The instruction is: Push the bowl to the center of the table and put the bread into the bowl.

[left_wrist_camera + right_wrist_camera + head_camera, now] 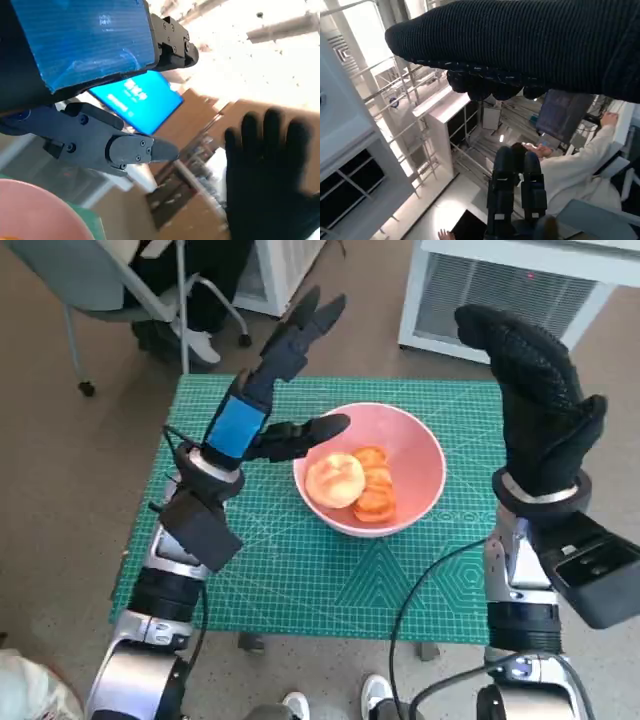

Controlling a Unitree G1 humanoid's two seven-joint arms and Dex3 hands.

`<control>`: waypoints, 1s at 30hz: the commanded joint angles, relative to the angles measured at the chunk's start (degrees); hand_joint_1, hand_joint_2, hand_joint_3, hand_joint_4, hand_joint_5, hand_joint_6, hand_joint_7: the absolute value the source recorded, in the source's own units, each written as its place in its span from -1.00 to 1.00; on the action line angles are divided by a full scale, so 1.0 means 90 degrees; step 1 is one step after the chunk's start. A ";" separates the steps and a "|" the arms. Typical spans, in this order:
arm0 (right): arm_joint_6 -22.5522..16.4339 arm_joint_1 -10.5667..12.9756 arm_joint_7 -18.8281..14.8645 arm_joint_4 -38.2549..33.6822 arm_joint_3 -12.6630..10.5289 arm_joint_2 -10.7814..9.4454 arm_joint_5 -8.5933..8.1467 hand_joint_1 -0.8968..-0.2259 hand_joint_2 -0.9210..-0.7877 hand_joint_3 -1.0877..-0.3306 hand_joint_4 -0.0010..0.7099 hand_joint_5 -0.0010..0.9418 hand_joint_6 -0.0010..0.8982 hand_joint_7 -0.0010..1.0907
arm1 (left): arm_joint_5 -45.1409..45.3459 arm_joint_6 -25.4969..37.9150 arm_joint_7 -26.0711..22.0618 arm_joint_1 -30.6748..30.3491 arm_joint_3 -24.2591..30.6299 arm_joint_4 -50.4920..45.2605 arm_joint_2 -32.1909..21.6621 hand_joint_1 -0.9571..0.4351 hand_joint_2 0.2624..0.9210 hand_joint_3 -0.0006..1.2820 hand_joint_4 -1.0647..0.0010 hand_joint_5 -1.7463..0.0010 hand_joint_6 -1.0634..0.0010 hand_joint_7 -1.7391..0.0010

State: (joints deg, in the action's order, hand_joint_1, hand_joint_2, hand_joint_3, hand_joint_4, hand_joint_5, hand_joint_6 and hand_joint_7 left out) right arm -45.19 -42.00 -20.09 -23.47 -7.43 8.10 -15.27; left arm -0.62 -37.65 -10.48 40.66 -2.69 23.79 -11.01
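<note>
Left hand [262, 390] was raised over the table's [300, 580] left half, fingers spread, holding nothing; right hand [535, 405] likewise lifted and empty near the right edge. We judged both released. The pink bowl [415, 475] sat near the table's centre, holding the bread [335, 480] beside orange pieces [376, 495].

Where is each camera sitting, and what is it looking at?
Head view: from the robot's head, steeply down at the green mat, the pink bowl holding bread; both forearms and hands show.
Left wrist view: behind the left hand, looking across at the room; its blue tape and fingers show.
Right wrist view: behind the right hand, looking at the room and a seated person.
Shared: both wrist views show the other hand; the left wrist and head views share the bowl.
</note>
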 commanded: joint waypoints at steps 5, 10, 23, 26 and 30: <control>0.0142 -0.0271 -0.0065 -0.0196 0.0075 -0.0071 -0.0030 -0.02 -1.00 -0.15 -0.59 -0.47 -1.00 0.24 | -0.0786 0.0175 -0.0478 -0.0226 0.0141 -0.0536 0.0163 -0.53 1.00 -0.26 0.72 0.97 0.59 0.86; 0.0204 -0.0412 -0.0119 -0.0263 0.0109 -0.0049 -0.0030 -0.04 -1.00 -0.13 -0.54 -0.53 -1.00 0.25 | -0.1248 0.0471 -0.0804 -0.0270 0.0182 -0.0771 0.0232 -0.54 1.00 -0.35 0.72 0.97 0.57 0.86; 0.0197 -0.0598 -0.0271 -0.0362 0.0103 -0.0040 -0.0046 -0.06 -1.00 -0.09 -0.49 -0.59 -1.00 0.25 | -0.1794 0.0968 -0.1284 -0.0280 0.0344 -0.1084 0.0341 -0.47 1.00 -0.44 0.67 0.98 0.55 0.86; 0.0175 -0.0609 -0.0275 -0.0368 0.0105 -0.0040 -0.0031 -0.06 -1.00 -0.09 -0.48 -0.60 -1.00 0.25 | -0.1784 0.1053 -0.1283 -0.0272 0.0376 -0.1127 0.0350 -0.46 1.00 -0.46 0.67 0.98 0.55 0.86; 0.0124 -0.0618 -0.0263 -0.0395 0.0107 -0.0030 0.0020 -0.07 -1.00 -0.09 -0.47 -0.63 -1.00 0.26 | -0.1676 0.1108 -0.1223 -0.0276 0.0412 -0.1174 0.0358 -0.46 1.00 -0.47 0.67 0.98 0.55 0.87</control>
State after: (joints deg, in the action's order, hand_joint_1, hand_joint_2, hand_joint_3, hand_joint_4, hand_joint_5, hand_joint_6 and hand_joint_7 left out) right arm -43.90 -47.30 -21.93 -26.31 -6.55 7.79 -15.54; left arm -16.05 -28.14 -21.74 38.44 0.50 14.48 -8.29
